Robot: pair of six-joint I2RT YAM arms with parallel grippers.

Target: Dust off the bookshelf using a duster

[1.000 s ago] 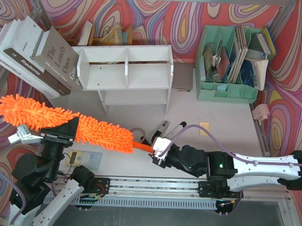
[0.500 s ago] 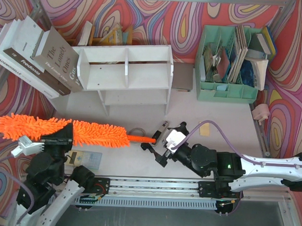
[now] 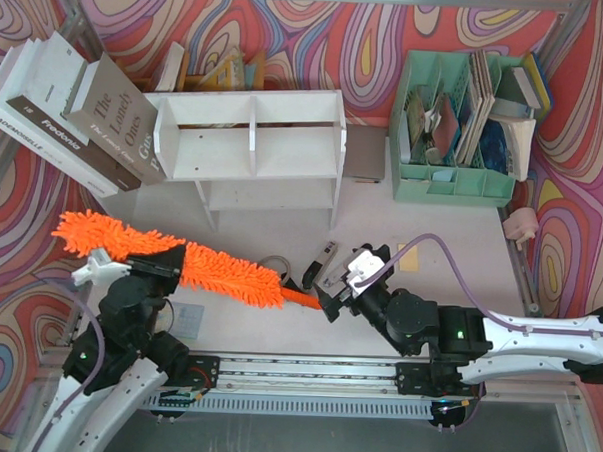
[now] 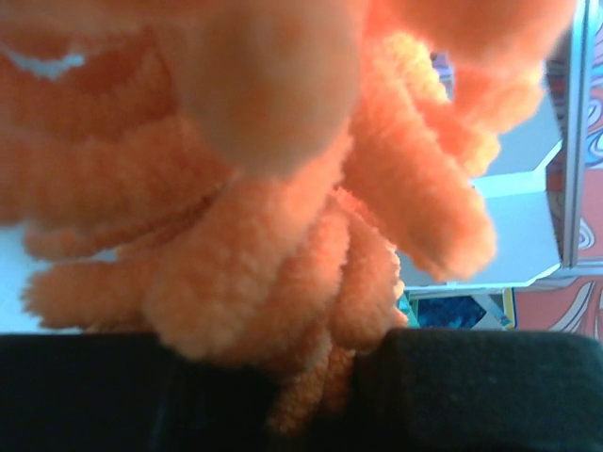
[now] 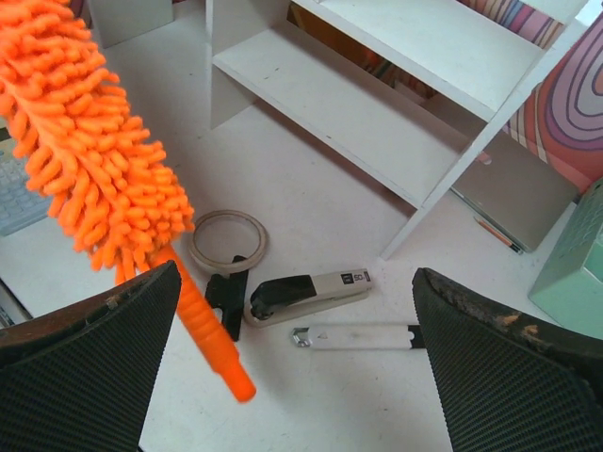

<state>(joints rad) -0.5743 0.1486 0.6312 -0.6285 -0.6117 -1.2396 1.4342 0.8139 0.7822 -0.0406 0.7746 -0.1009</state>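
My left fingers (image 3: 167,270) are clenched on the duster (image 3: 219,275) partway along its fluffy head; in my left wrist view orange strands (image 4: 264,188) fill the picture and bunch between the two dark pads (image 4: 141,395). The duster lies slantwise over the near-left part of the surface (image 3: 461,243). Its fluffy tip points toward the left edge, and its handle (image 3: 300,298) points to the right.

My right fingers (image 3: 325,291) are spread wide and grip nothing. The handle's end (image 5: 212,344) hangs between them, nearer the left pad (image 5: 85,363), and touches neither as far as I can tell.

The bookshelf (image 3: 250,134) stands at the far edge, left of the middle, well apart from the duster. Books (image 3: 76,106) lean at its left end. An organiser (image 3: 454,183) sits toward the far-right corner. A tape ring (image 5: 229,238) and a stapler (image 5: 306,292) lie on the surface just beyond the handle.
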